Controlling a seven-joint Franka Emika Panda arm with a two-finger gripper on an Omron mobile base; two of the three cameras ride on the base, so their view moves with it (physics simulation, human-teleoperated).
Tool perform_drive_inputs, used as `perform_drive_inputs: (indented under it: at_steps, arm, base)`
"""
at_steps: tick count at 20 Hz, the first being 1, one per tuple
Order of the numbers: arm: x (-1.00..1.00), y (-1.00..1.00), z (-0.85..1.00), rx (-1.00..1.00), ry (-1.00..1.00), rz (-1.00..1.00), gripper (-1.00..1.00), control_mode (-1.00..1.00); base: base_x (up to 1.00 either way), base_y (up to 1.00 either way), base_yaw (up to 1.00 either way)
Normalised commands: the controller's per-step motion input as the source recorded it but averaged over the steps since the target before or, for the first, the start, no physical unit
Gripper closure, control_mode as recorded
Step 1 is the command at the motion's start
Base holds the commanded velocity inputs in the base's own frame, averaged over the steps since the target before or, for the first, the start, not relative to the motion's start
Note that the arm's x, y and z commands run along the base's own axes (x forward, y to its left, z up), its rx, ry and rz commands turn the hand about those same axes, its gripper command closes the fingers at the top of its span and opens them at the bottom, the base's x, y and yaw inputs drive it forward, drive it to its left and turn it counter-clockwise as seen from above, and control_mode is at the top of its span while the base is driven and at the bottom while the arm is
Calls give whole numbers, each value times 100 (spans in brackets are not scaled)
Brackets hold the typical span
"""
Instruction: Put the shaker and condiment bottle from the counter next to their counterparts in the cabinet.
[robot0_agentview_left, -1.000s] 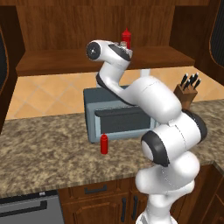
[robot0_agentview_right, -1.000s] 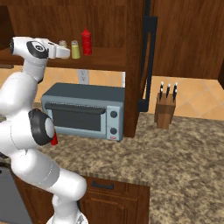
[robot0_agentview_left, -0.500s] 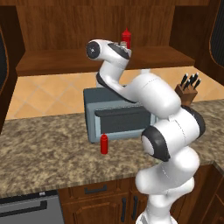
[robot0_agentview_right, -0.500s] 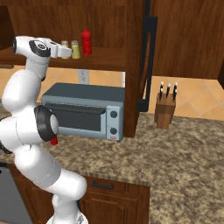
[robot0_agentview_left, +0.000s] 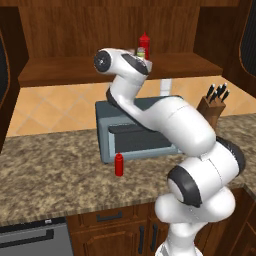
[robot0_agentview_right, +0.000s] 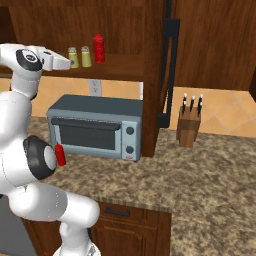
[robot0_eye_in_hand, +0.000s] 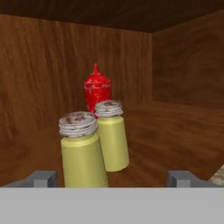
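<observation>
Two shakers (robot0_eye_in_hand: 83, 151) stand before the bottle (robot0_eye_in_hand: 97, 91).

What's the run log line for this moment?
gripper: open | near shaker: on cabinet shelf beside twin shaker | counter condiment bottle: waiting by toaster oven

Two upright shakers (robot0_eye_in_hand: 83, 151) beside shelved bottle (robot0_eye_in_hand: 97, 90)

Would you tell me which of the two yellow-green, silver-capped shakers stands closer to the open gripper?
The front yellow-green shaker, standing between the fingertips of the gripper; the other yellow-green shaker stands behind it, nearer the red squeeze bottle.
</observation>
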Motion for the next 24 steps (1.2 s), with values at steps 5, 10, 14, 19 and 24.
perform_drive_inputs:
  at_steps: [5,10,14,19,24]
  arm:
    - [-58,1,1,4,-1,1,-100,-100]
    - [-47,1,0,0,0,19,-100,-100]
    - [-63,-23,-17,0,0,43,-100,-100]
    - [-92,-45,-11,0,0,50,-100,-100]
    - [-100,-38,-20,0,0,50,-100,-100]
  base:
    - [0,0,0]
    - [0,0,0]
    - [0,0,0]
    - [0,0,0]
    - [0,0,0]
